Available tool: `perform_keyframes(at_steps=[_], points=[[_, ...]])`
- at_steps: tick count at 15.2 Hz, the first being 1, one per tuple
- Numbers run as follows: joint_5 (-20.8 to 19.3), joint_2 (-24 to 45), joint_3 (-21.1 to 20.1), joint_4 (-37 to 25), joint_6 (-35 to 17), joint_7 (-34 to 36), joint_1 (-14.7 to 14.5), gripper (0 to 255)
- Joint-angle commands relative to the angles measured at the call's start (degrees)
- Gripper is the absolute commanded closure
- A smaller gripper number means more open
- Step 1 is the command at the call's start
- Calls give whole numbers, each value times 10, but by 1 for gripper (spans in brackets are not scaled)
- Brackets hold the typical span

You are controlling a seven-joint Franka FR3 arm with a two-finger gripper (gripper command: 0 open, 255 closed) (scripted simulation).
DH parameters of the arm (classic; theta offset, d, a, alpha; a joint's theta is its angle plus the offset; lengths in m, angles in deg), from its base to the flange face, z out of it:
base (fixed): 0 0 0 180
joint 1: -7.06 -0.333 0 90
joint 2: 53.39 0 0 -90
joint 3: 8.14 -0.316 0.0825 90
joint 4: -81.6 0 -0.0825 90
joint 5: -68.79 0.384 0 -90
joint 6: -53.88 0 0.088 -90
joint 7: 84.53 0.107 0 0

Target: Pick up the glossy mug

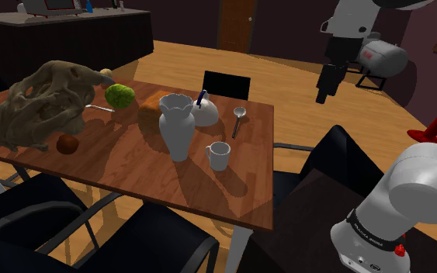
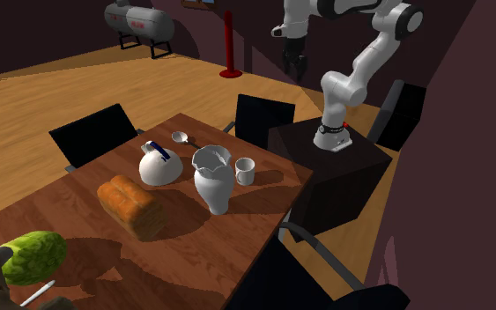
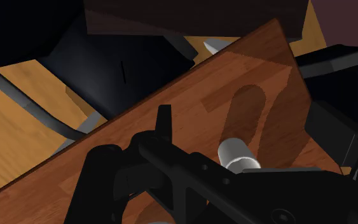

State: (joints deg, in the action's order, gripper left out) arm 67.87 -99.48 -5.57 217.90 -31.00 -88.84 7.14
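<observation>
The white mug (image 1: pixel 220 156) stands upright on the wooden table (image 1: pixel 123 167), near the edge on the stand's side, beside a white vase (image 1: pixel 178 124). In the second exterior view the mug (image 2: pixel 245 170) sits just right of the vase (image 2: pixel 213 179). My black gripper (image 1: pixel 323 95) hangs high in the air, well above and off the table's end, open with nothing between its fingers; it also appears in the second exterior view (image 2: pixel 294 70). The wrist view looks down past the hand onto the mug (image 3: pixel 236 153) far below on the table.
A white teapot (image 1: pixel 205 113), a spoon (image 1: pixel 239 116), a bread loaf (image 2: pixel 131 207), a green cabbage (image 1: pixel 119 95), a brown ball (image 1: pixel 67 143) and a large skull-like lump (image 1: pixel 42 105) share the table. Black chairs (image 1: pixel 226 83) ring it. The dark stand (image 2: pixel 329 163) adjoins the table's end.
</observation>
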Motion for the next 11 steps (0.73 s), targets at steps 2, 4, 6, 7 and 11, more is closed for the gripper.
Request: perform_keyframes(at_steps=[2,4,6,7,11], points=[[2,12,-1,8,-20,1,-2,0],[6,38,-3,21,-61,2,-5,0],[11,67,-6,31,-101,4,-9,0],[13,83,-7,35,-121,4,-11,0],[21,152,-12,41,-200,5,-19,0]])
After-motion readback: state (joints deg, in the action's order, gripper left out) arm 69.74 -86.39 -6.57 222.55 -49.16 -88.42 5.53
